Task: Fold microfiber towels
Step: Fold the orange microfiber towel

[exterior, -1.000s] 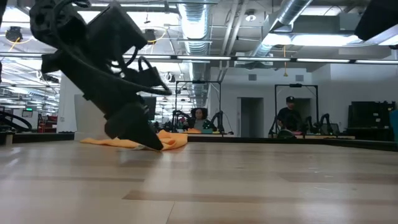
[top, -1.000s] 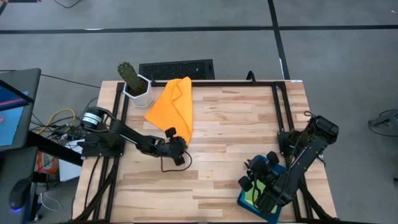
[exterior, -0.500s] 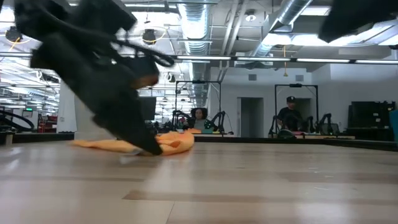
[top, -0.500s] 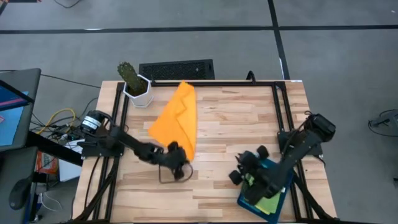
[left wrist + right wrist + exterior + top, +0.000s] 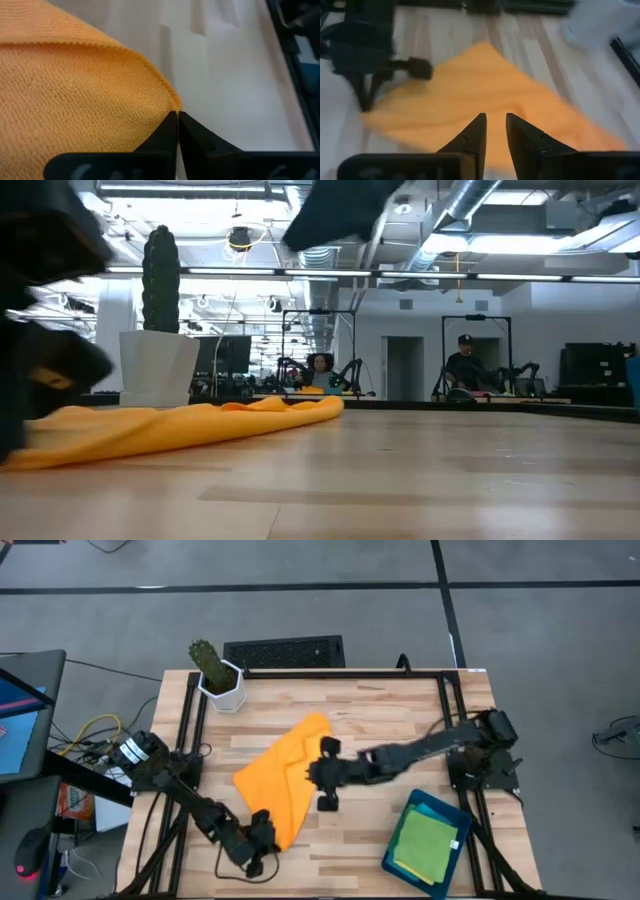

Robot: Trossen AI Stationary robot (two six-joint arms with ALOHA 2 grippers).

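The orange towel [image 5: 285,775] lies spread in a diamond on the table's left half; it also shows in the low view [image 5: 180,428] and the right wrist view [image 5: 485,85]. My left gripper [image 5: 266,842] is at the towel's near corner, shut on it [image 5: 177,117]. My right gripper [image 5: 322,778] hovers over the towel's right edge, its fingers a narrow gap apart [image 5: 495,127] with nothing between them. A green towel [image 5: 425,845] lies in the dark teal tray [image 5: 390,862] at the near right. The other towels are mostly hidden. My left gripper pinches the orange towel's near corner [image 5: 170,102] between its two fingertips, right at the tip where two hemmed edges meet. The fingers come low from the table's near-left side. One layer or several, I cannot tell. The rest of the towel lies on the table.
A potted cactus [image 5: 215,675] stands at the far left corner, seen behind the towel in the low view [image 5: 160,330]. A black slatted object [image 5: 285,652] lies beyond the far edge. Bare wood lies between the towel and the tray.
My left gripper has pulled the orange towel's corner toward the near edge; the towel has slid away from the cactus and spread from a narrow bunch into a flat diamond. My right gripper has left the tray and gone left and farther, over the towel's right edge.
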